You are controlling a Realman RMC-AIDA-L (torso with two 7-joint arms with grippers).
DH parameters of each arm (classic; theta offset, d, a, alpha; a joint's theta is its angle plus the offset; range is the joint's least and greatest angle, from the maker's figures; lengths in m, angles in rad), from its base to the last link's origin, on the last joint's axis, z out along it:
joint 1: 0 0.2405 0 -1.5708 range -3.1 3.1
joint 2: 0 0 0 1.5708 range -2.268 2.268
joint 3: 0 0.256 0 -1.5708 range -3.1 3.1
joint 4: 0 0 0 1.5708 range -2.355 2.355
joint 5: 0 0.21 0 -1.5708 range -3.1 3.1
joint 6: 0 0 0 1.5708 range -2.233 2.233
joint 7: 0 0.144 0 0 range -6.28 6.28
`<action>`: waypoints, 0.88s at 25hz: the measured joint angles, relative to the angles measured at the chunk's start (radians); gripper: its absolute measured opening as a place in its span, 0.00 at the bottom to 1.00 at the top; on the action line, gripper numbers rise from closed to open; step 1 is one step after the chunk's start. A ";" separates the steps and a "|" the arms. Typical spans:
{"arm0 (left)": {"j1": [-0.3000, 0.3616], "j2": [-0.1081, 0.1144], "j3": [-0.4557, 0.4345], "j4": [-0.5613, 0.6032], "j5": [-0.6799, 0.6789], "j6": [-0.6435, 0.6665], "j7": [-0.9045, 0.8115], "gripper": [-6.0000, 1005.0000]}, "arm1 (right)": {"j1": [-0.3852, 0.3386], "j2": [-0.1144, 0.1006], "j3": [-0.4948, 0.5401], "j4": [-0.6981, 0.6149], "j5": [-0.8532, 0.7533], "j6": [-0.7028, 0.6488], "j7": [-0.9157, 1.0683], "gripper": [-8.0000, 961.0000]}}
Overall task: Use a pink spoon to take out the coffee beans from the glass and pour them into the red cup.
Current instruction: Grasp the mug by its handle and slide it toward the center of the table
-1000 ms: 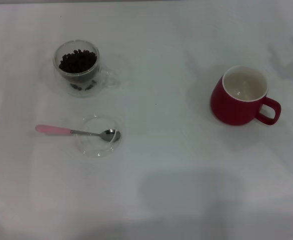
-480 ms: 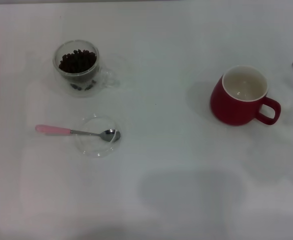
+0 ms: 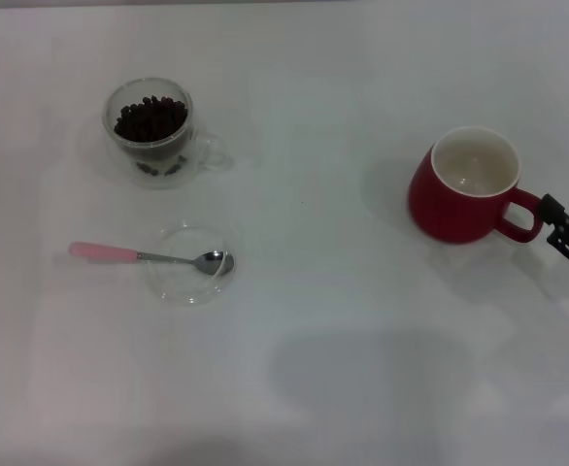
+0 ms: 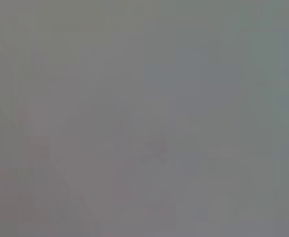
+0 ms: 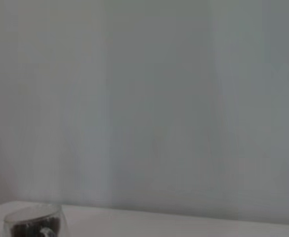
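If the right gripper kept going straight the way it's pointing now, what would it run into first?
Probably the red cup: the right gripper, at the head view's right edge, points at the cup's handle. Its height above the table is unclear, so it might pass over.
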 joint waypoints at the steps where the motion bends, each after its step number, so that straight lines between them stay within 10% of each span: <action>1: 0.003 0.000 0.000 0.000 0.000 0.002 -0.001 0.87 | -0.001 0.000 0.001 0.008 0.001 0.001 -0.008 0.76; 22: 0.064 -0.003 0.002 0.026 0.000 0.054 -0.037 0.87 | 0.069 0.010 0.008 0.109 0.014 0.193 -0.100 0.76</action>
